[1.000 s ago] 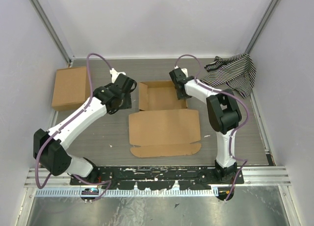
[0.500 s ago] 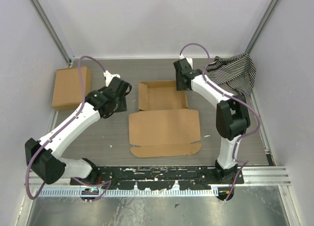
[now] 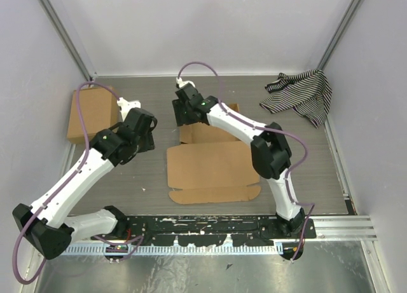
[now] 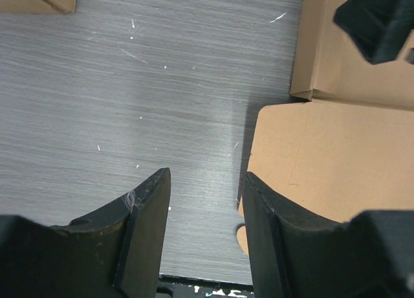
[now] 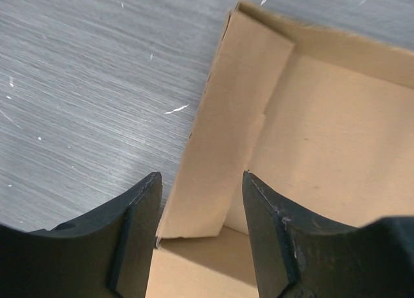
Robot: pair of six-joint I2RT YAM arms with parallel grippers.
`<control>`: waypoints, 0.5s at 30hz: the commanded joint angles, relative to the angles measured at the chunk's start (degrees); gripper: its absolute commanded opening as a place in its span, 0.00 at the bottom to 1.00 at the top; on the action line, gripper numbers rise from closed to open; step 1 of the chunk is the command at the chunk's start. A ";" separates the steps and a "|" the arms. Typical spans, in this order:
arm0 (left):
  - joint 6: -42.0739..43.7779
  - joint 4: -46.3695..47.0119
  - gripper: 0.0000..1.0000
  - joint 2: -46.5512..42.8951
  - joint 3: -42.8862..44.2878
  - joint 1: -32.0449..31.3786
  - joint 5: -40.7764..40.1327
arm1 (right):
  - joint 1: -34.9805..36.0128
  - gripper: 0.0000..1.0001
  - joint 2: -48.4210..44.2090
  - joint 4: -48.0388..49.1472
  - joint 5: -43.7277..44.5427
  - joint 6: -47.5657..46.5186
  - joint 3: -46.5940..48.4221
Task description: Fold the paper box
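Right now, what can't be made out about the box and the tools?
- Top view: the right arm covers the far-left corner of the paper box.
- Left wrist: the right edge cuts off the box past the left tool.
- Right wrist: the right tool and the bottom edge hide the box's flat lid.

A closed brown box [image 3: 89, 118] sat flat on the far left of the grey desk [image 3: 152, 172], near the wall. Over in the far right corner, a black-and-white striped cloth [image 3: 302, 96] lay crumpled, well apart from it.
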 commanded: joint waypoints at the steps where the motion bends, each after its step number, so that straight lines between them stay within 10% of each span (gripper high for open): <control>1: -1.84 -1.66 0.55 -3.28 -2.12 0.22 -0.35 | 0.38 0.58 3.87 0.68 -3.98 1.60 4.93; 10: -2.16 -2.02 0.55 -3.83 -3.61 0.22 -0.37 | 1.21 0.58 9.88 -0.54 -3.99 1.09 7.34; 15: -2.08 -2.05 0.55 -3.58 -4.03 0.22 -0.60 | 1.58 0.42 9.04 3.97 -6.16 -3.10 3.37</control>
